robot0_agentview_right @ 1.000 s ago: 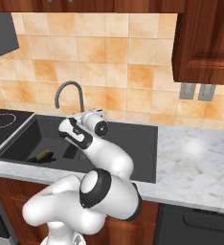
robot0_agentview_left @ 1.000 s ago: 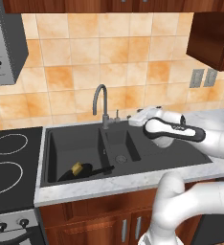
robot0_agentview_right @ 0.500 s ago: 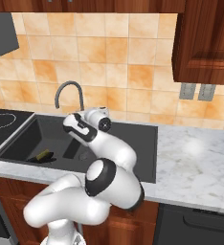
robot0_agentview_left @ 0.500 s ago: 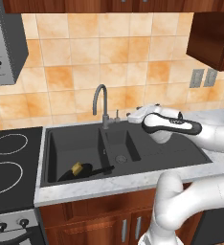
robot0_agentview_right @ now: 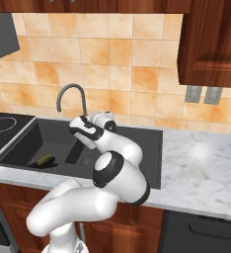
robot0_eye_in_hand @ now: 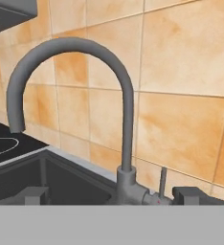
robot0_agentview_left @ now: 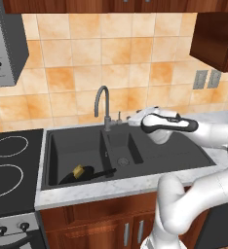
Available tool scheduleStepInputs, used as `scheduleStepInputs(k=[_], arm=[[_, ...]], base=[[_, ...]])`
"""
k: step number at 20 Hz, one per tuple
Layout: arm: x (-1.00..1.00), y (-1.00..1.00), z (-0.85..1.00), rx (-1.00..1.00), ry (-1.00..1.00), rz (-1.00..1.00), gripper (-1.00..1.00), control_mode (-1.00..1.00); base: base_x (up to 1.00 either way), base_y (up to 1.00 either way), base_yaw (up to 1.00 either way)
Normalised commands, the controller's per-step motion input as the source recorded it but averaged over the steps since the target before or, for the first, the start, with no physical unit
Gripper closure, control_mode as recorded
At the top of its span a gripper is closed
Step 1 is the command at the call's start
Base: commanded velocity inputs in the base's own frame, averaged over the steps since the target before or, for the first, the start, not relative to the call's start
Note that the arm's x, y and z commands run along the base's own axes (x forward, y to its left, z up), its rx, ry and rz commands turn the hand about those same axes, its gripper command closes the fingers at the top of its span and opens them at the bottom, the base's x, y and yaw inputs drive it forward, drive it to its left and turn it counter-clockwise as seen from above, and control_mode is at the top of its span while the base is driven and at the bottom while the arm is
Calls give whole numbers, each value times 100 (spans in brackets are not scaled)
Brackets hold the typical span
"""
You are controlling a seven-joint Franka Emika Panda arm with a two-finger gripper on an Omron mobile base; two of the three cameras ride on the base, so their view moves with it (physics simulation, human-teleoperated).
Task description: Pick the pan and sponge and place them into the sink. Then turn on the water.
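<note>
Two basins make up the dark grey sink [robot0_agentview_left: 150, 158], and from my station I see the black pan [robot0_agentview_left: 82, 175] lying in the large one, near its front edge, with the long handle reaching toward the divider between the basins. I see the yellow-tan sponge [robot0_agentview_left: 78, 170] sitting inside the pan. In the right base view the pan [robot0_agentview_right: 42, 162] and sponge [robot0_agentview_right: 46, 159] sit at the front of the same basin.

I have the gripper [robot0_agentview_left: 133, 119] hanging over the back rim of the sink, just beside the base of the grey gooseneck faucet [robot0_agentview_left: 102, 104] and its small upright lever [robot0_agentview_left: 119, 116]. In the hand view the faucet [robot0_eye_in_hand: 85, 86] rises close ahead, the lever [robot0_eye_in_hand: 162, 184] stands just beside its base, and the two dark fingertips [robot0_eye_in_hand: 35, 195] sit well apart, one on either side of the faucet base with nothing between them. I see no stream under the spout. At the left edge of the marble surface [robot0_agentview_right: 206, 168] lies the black stovetop [robot0_agentview_left: 11, 170].
</note>
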Motion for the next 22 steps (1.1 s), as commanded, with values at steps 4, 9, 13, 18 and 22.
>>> scheduleStepInputs(k=[4, 9, 13, 18, 22], arm=[[24, 0, -15, -1, 0, 0, -100, -100], [24, 0, -10, 0, 0, 0, -100, -100], [24, 0, -10, 0, 0, 0, -100, -100], [29, 0, -17, 0, 0, 0, -100, -100], [29, 0, -22, 0, 0, 0, -100, -100]], base=[[0, 0, 0], [0, 0, 0], [0, 0, 0], [0, 0, 0], [0, 0, 0]])
